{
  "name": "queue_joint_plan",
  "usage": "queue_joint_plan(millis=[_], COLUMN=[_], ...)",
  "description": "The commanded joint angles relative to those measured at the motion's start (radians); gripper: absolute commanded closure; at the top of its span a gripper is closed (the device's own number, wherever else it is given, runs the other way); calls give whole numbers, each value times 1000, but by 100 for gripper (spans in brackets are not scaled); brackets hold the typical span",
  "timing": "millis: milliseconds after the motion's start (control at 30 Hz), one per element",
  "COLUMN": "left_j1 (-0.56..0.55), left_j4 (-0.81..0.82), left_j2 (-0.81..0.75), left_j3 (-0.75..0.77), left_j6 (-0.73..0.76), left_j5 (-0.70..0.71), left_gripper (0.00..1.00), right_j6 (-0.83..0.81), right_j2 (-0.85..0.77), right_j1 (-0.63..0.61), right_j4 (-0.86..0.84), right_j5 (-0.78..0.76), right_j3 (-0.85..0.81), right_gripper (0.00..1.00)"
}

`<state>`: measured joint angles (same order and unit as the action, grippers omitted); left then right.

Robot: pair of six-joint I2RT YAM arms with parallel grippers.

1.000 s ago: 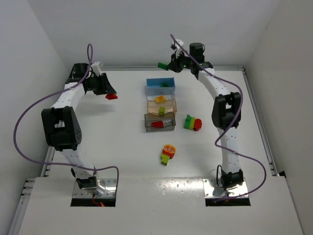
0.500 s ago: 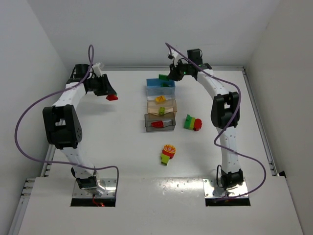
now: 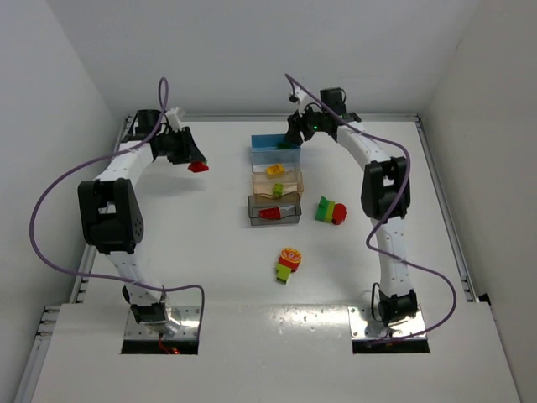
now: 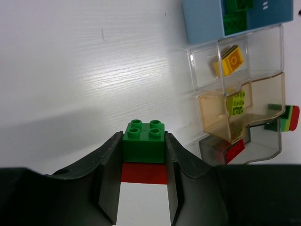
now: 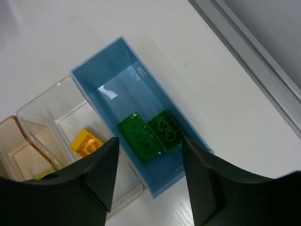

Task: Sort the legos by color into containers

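Four containers stand in a row: a blue bin (image 3: 257, 152), a clear bin, a pale tan bin (image 3: 298, 180) and a grey bin (image 3: 252, 210). My right gripper (image 3: 295, 134) hangs open over the blue bin (image 5: 101, 84), where two green legos (image 5: 141, 137) lie side by side. A yellow lego (image 4: 229, 60) and a lime one (image 4: 236, 102) lie in the pale bins, and a red one (image 4: 230, 150) is in the grey. My left gripper (image 3: 193, 159) is shut on a green-on-red lego clump (image 4: 143, 153), held above the table left of the bins.
Two multicolour clumps sit loose on the table: one green, yellow and red (image 3: 330, 210) right of the grey bin, and one yellow, red and green (image 3: 288, 262) nearer the arm bases. White walls enclose the table on three sides.
My right gripper moved from behind the blue bin to over it and opened; the green lego it carried now lies in the bin. My left gripper drifted slightly right with its clump.
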<state>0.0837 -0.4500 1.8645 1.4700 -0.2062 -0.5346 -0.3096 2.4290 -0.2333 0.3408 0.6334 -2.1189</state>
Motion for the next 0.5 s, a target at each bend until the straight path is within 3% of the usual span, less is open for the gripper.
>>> queue_joint_plan(millis=[0,67,233,333,467], left_j1=[-4,-13,21,21,-4], left_j4=[95,151,408,398,332], left_j2=[-77,-108,-152,-198,-269], left_j3=[15,-22,-212,-247,-247], left_j6=[-102,-200,-506,-496,-372], left_j5=[-4,-20,-228,-202,-85], left_gripper=[92,94,94,94,96], right_j6=[210,279,472,593,765], right_j2=[-139,-236,-402,-413,-401], right_j1=[-8,-27,-81,-123,-165], right_j4=[-159,-200,-379,-405,-489], right_j5=[60,133,242,301,338], right_j3=[55,141,382,405,396], right_gripper=[43,38,37,36,27])
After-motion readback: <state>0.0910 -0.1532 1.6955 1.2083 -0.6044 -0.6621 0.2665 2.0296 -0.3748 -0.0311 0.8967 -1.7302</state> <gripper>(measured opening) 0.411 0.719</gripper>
